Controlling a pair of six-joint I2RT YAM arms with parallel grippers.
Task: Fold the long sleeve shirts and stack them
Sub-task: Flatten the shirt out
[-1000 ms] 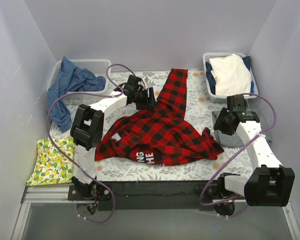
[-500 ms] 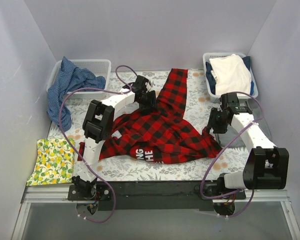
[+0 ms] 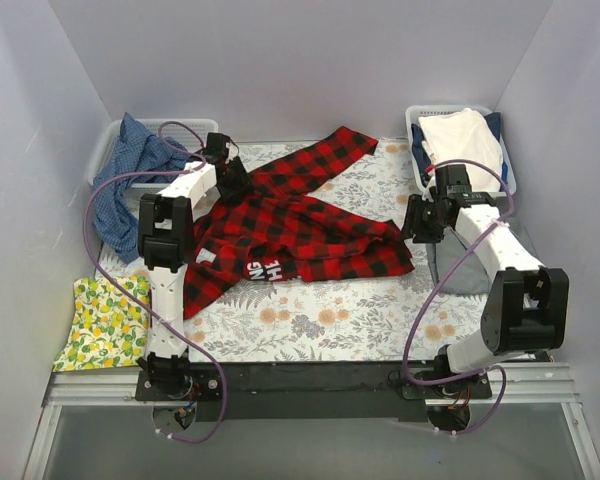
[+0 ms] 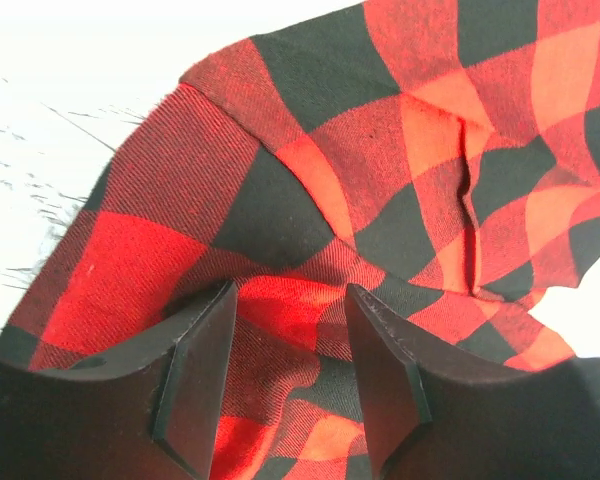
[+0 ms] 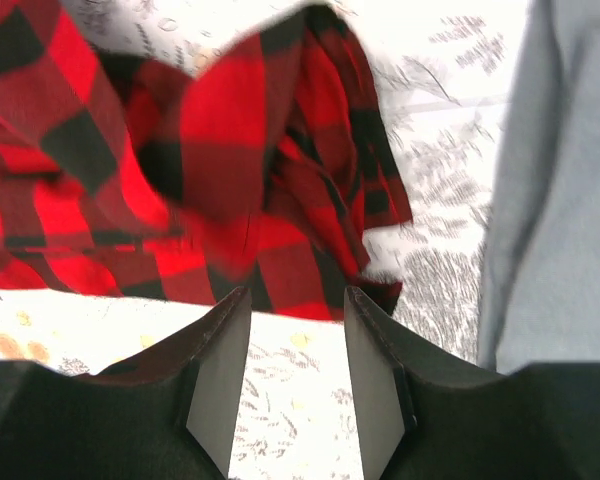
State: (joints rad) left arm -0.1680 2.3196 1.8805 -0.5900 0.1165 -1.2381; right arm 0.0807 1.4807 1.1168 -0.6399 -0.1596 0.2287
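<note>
Flannel (image 3: 310, 230) dragged toward far-left of table (image 3: 320, 320) since a second ago, left gripper (image 4: 288, 310) pinching its edge, right gripper (image 5: 295, 310) spread and empty near its right hem; best pull low until flat.

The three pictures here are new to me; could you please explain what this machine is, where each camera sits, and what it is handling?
Two robot arms are bolted at the table's near edge, each ending in a two-fingered hand. The wide picture looks down from above and behind them; the two close-ups come from cameras on the wrists. On the flowered table cover lies a red-and-black plaid shirt, with a grey shirt to its right. The left hand appears to pinch a fold of the plaid shirt; the right hand is open and empty, just short of the shirt's edge.
</note>
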